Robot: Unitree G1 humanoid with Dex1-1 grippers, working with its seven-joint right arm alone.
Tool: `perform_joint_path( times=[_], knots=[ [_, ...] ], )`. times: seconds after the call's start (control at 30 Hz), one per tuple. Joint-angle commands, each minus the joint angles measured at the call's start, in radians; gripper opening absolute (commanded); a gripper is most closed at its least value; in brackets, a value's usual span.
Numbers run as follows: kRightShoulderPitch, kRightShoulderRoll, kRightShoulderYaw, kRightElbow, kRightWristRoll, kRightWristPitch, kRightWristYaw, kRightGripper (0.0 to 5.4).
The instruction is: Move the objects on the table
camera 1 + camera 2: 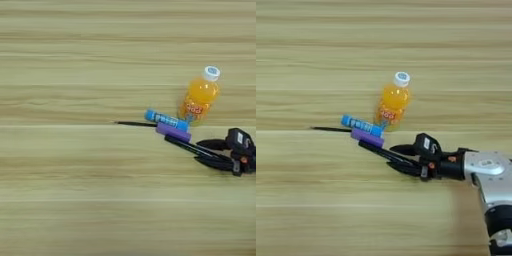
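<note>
The juice bottle stands upright on the table, its white cap on top and its orange body below, with the base nearest the other small things. Just beside the bottle's base, on its left and a little nearer the robot, lies the blue tube, slanting down to the right so that its right end reaches the bottle's base; whether the two actually touch cannot be told. Right against the near side of the tube lies the purple cylinder, parallel to it and pressed along its lower edge. A black pen pokes out to the left from under or behind the tube, well to the left of the bottle, as a thin dark line on the wood. A second thin black rod runs from the cylinder's near side down and to the right, away from the bottle, toward the gripper; whether it belongs to that pen cannot be told. The right gripper sits on the near right side of the bottle, its silver forearm coming in from the right edge. Its two black fingers are spread apart, pointing left toward the cluster, one on each side of the rod's right end, and they do not appear closed on anything.
</note>
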Motion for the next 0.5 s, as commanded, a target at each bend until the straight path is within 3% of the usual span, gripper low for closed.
perform_joint_path(
  times=[0.03,0.5],
  knots=[
    [-0.059,-0.040,-0.017,-0.021,0.002,-0.018,-0.033,2.59],
    [-0.063,-0.040,-0.016,-0.016,0.002,-0.026,-0.031,3.87]
  ],
)
